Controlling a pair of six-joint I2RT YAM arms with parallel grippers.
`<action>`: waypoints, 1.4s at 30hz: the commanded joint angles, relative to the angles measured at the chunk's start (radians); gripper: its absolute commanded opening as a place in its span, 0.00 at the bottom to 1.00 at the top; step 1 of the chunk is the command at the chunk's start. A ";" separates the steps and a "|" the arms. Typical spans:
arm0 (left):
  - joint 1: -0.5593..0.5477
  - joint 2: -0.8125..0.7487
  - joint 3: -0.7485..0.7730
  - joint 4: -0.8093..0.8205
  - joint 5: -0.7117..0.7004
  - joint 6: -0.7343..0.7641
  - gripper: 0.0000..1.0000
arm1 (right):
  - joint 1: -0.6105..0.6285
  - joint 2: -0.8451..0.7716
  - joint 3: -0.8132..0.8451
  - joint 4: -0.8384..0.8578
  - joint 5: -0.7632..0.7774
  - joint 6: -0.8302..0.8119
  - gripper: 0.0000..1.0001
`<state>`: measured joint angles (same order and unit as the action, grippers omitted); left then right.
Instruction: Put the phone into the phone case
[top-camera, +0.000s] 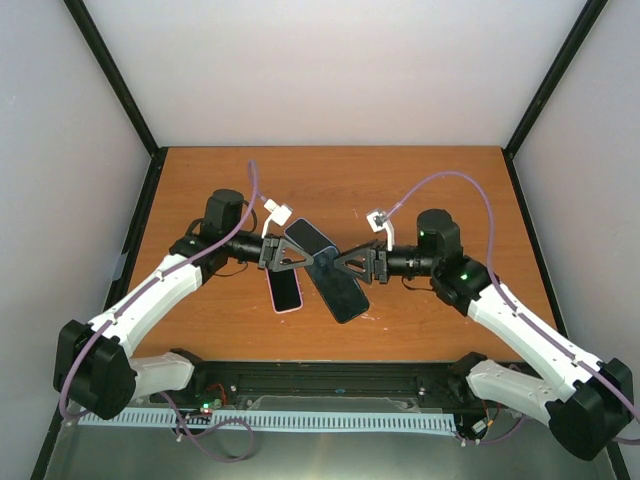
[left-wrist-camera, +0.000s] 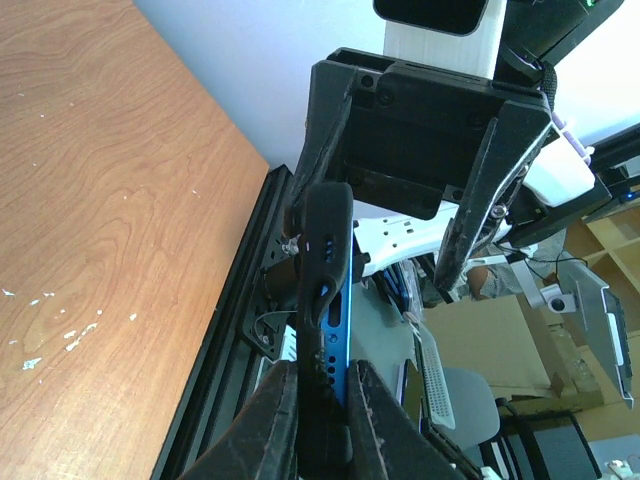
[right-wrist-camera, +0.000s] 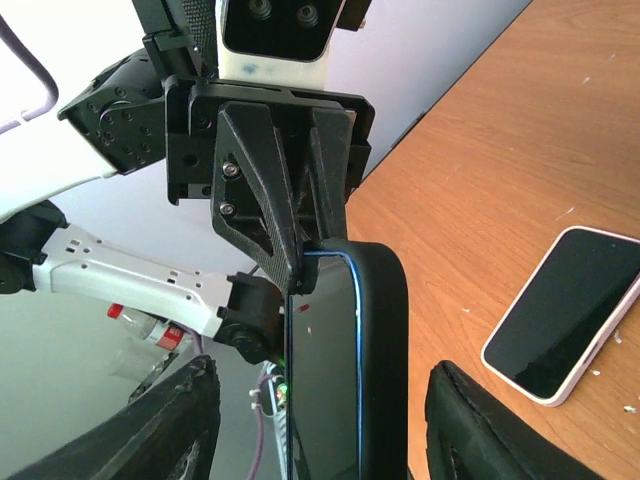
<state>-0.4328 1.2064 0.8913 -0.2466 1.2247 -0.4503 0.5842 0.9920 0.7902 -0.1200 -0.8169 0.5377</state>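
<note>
**Legend.** No lettering, brand mark, number or sign could be read in any of the three views. This applied to the black rubbery phone case (right-wrist-camera: 385, 300), the pink-rimmed smartphone with a dark screen (right-wrist-camera: 560, 310), and the orange-brown wooden table (top-camera: 400, 180).

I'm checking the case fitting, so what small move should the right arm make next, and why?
Probably close the right gripper on the black case. Its jaws stand open either side, the left gripper pinches the other end, and the phone shows its blue edge along the rim.
</note>
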 joint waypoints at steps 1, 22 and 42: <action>0.002 -0.010 0.013 0.030 0.059 0.029 0.00 | 0.008 0.032 0.043 0.011 -0.058 -0.009 0.55; 0.002 0.024 0.024 -0.028 0.015 0.048 0.00 | 0.020 0.055 0.014 0.082 -0.023 0.021 0.05; 0.002 -0.078 -0.061 0.196 -0.243 -0.303 0.84 | 0.020 -0.054 -0.180 0.317 0.356 0.432 0.03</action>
<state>-0.4320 1.1854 0.8803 -0.1841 1.0496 -0.6281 0.6010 0.9852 0.6270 0.0517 -0.6037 0.8211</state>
